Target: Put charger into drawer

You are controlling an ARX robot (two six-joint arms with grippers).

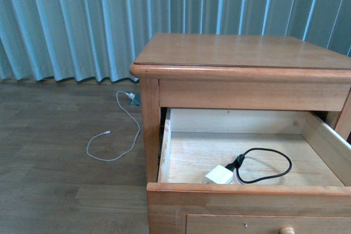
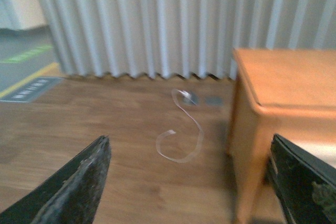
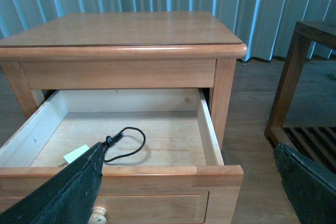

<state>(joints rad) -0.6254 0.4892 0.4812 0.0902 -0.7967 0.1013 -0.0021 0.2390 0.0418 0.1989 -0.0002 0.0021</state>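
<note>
We log charger [image 1: 219,175]: white block, black looped cable, inside drawer [image 1: 307,189]; left pincer [image 2: 189,145], right pincer [image 3: 189,148] both gape, empty.

The table [image 1: 241,50] is light-brown wood, smoothly varnished (a soft sheen on top). The drawer [image 1: 165,152] is paler, matt wood inside. The charger [image 1: 219,175] is smooth white plastic, its cable matt black.

I can't read any text, label, brand or number in my three feeds. The left wrist view shows a grey floor strip [image 2: 38,88] with pale marks on it, but they are too blurred for me to make out.
</note>
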